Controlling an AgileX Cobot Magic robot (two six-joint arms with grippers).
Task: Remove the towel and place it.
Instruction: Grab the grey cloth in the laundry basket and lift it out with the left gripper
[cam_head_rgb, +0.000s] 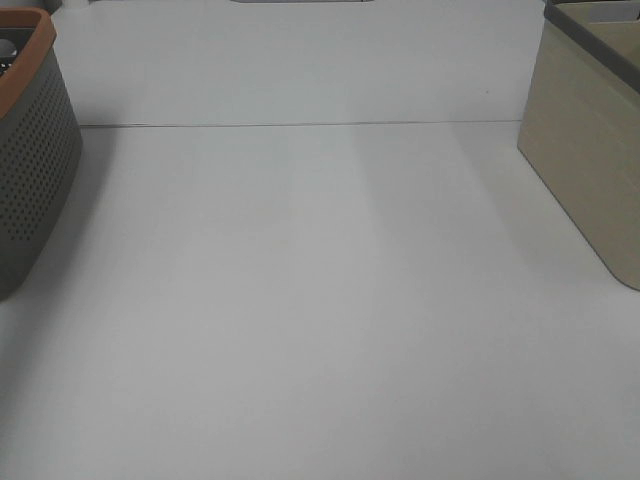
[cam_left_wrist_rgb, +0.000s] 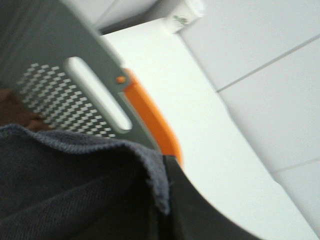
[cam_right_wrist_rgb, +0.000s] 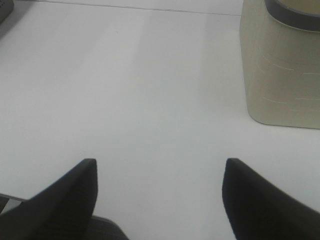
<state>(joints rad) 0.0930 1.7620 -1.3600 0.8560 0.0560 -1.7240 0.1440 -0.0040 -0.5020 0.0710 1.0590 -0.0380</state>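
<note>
High view, tabletop (cam_head_rgb: 320, 300): white across the middle of the frame; neither arm and no towel shows here.
High view, basket (cam_head_rgb: 35, 150): grey, perforated, orange rim, at the left edge. Something dark sits inside at the upper left corner, too little of it to name.
High view, bin (cam_head_rgb: 580, 150): beige with a grey rim, at the right edge. Its inside is mostly out of frame, so I cannot tell the contents.
Left wrist, towel (cam_left_wrist_rgb: 75, 190): dark and bunched, hem folded over, right up against the camera and just beside the basket's slotted wall.
Left wrist, left tool (cam_left_wrist_rgb: 170, 210): closed, and by the look of it pinching the towel; one dark finger shows beside the fold.
Left wrist, step: lifting the towel out of the basket, I judge. Rise straight until the hanging cloth clears the orange rim, then cross to the tabletop. Dragging over the rim could tip the basket or pull the cloth free.
Right wrist, right tool (cam_right_wrist_rgb: 160, 162): fingers wide apart, nothing between them, above the tabletop.
Right wrist, bin: near the tool, off to one side; only its outer wall and rim show.
</note>
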